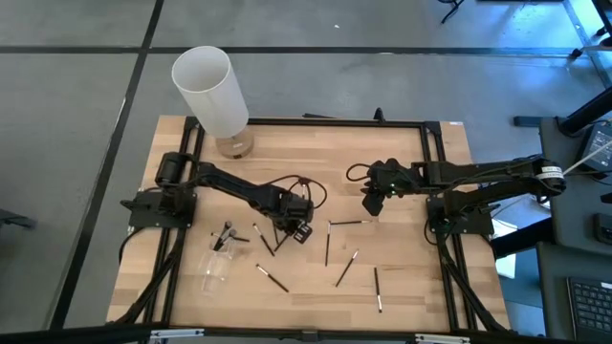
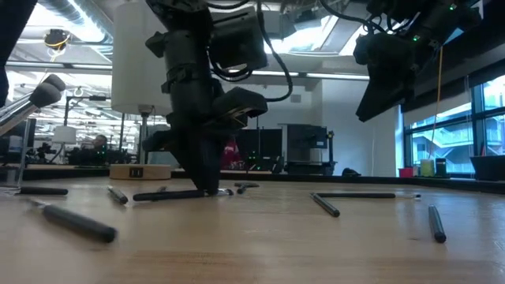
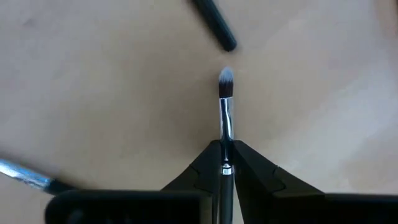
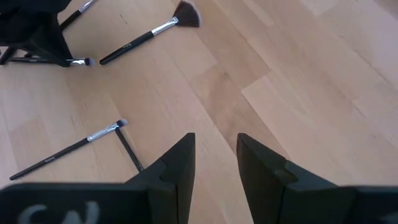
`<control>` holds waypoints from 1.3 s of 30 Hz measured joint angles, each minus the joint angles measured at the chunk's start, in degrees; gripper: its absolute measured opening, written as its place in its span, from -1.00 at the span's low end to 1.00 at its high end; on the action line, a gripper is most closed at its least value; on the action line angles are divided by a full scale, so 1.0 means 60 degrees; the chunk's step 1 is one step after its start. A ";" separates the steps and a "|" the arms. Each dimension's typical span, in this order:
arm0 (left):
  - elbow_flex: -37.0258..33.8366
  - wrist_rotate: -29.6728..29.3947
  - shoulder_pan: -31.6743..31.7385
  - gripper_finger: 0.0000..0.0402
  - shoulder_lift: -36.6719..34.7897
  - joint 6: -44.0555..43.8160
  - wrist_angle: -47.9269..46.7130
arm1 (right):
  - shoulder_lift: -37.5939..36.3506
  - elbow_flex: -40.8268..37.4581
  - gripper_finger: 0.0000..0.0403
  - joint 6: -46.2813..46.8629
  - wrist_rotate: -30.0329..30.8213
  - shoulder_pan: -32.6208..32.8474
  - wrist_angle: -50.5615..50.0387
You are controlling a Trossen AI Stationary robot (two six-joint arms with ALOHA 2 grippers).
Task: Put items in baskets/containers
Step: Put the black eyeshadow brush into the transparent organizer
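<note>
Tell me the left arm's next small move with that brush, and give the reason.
Probably lift straight up. The left gripper has its dark fingers shut on a thin dark makeup brush with a pale bristle tip, low on the wooden table, so it must clear the wood before going to the small transparent cup. The right gripper hangs open above.

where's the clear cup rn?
High view: the clear cup stands upright at the table's left front, left of the left gripper, which is shut on a brush. Two brushes stand in it.
</note>
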 joint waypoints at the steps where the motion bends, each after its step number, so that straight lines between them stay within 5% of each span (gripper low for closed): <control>1: -0.0022 -0.0367 0.0007 -0.83 -0.0128 0.0068 -0.0105 | 0.0000 0.0000 -0.41 0.0000 0.0000 0.0002 0.0000; 10: 0.0004 -0.2084 -0.0658 -0.85 -0.2569 0.0864 -0.0797 | 0.0002 0.0000 -0.41 0.0079 0.0009 0.0004 -0.0052; 17: 0.0025 -0.2322 -0.2415 -0.85 -0.4894 0.2542 -0.1435 | 0.0004 -0.0076 -0.41 0.0316 0.0175 0.0007 -0.0186; 21: 0.0033 -0.4103 -0.3766 -0.85 -0.5748 0.2747 -0.2079 | 0.0004 -0.0076 -0.41 0.0501 0.0176 0.0007 -0.0193; 28: -0.0106 -0.6920 -0.6249 -0.85 -0.5987 0.0179 -0.3895 | 0.0004 -0.0076 -0.41 0.0612 0.0176 0.0015 -0.0215; 39: -0.1905 -0.7849 -0.8589 -0.85 -0.5931 -0.3852 -0.4204 | 0.0004 -0.0076 -0.41 0.0796 0.0350 0.0015 -0.0215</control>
